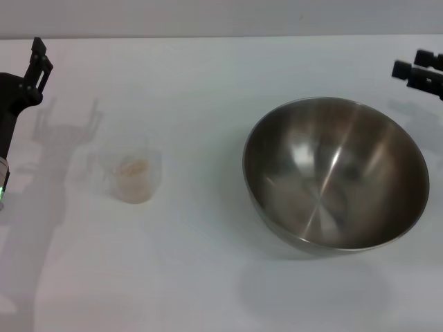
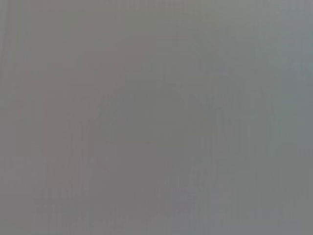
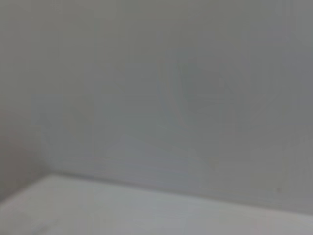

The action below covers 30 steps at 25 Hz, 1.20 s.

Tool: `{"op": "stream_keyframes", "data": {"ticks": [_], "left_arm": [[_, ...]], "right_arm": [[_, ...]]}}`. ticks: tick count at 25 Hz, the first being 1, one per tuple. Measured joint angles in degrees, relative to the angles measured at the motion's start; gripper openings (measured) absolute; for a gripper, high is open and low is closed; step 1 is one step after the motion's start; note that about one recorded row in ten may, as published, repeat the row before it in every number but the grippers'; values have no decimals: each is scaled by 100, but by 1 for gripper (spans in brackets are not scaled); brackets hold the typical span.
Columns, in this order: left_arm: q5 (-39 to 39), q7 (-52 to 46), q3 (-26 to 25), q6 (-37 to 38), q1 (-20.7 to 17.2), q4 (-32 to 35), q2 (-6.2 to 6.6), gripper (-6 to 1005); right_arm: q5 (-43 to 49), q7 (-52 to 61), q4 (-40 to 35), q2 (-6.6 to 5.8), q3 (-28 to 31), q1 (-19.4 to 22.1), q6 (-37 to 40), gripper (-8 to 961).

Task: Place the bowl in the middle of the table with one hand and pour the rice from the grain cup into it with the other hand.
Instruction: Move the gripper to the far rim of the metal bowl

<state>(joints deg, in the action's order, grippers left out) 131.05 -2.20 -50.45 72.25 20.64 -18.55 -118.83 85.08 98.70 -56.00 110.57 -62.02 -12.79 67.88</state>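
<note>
The steel bowl (image 1: 336, 173) stands empty on the white table (image 1: 208, 76), right of the middle. Left of the middle stands the small clear grain cup (image 1: 131, 174), upright, with pale rice (image 1: 134, 170) inside. My left gripper (image 1: 41, 59) hangs at the far left edge, behind and well to the left of the cup, open and holding nothing. At the far right edge my right gripper (image 1: 415, 64) hovers behind the bowl's far right rim, open and empty. Both wrist views show only a plain pale surface, with none of these things in them.
Bare tabletop lies between the cup and the bowl and along the front. The table's back edge meets a pale wall (image 1: 221, 17) at the top of the head view.
</note>
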Motion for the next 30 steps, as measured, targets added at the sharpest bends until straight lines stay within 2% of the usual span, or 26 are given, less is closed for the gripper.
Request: {"op": "stream_keyframes", "data": {"ticks": [2,3,5,7,11,17,24,30], "left_arm": [[-2,0,0,0,1,0,0,778],[-2,0,0,0,1,0,0,778],[-2,0,0,0,1,0,0,777],[0,-11,11,1,2,0,0,776],[0,-25,17,24,-4,0,0,775],[-1,-32,25,43,-21,0,-6,773],[-1,-42,28,64,-61,-23,-8,770],[-1,-44,27,70,-67,-26,-8,768]], "right_arm": [[1164,856,-689,109,375,-66,340,688],[1164,856,-689,109,375,-66,340,688],[1711,1359,-990,135,546,-166,641,688],[2358,2034,-1254,101,710,-412,1121,688],[2847,2552,-1421,56,816,-664,1535,688],[3882,3359,-1873,53,842,-1027,2010,688],[4384,3650,-1838,42,796,-1281,2182,687],[5000,3786,-1701,156,758,-1544,2278,647]]}}
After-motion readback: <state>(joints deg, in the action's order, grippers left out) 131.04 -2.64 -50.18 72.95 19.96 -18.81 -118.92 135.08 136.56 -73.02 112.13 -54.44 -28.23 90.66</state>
